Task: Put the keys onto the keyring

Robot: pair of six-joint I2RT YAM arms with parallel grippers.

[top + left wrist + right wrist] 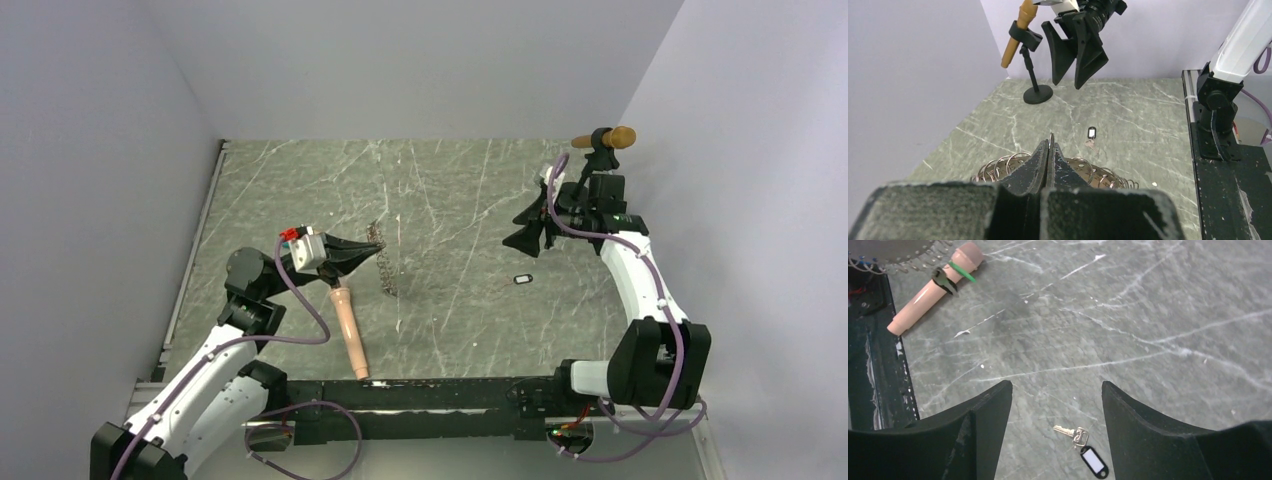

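Observation:
One small silver key [1064,430] with a black, white-faced tag [1094,461] lies flat on the grey marble table; it also shows in the top view [522,279] and the left wrist view [1091,133]. No other keys show. The keyring [1007,162], a dark metal loop hung with several small split rings, hangs in the air above the table [386,274]. My left gripper [1050,146] is shut on its top, and a thin ring pokes out between the tips [372,250]. My right gripper [1055,387] is open and empty, raised above the key [517,232].
A peach cylinder [348,330] with a green band [960,271] lies beside the left gripper, near the black base rail [430,395]. A brown cylinder on a black stand [605,140] stands at the back right. White walls close in the table on three sides.

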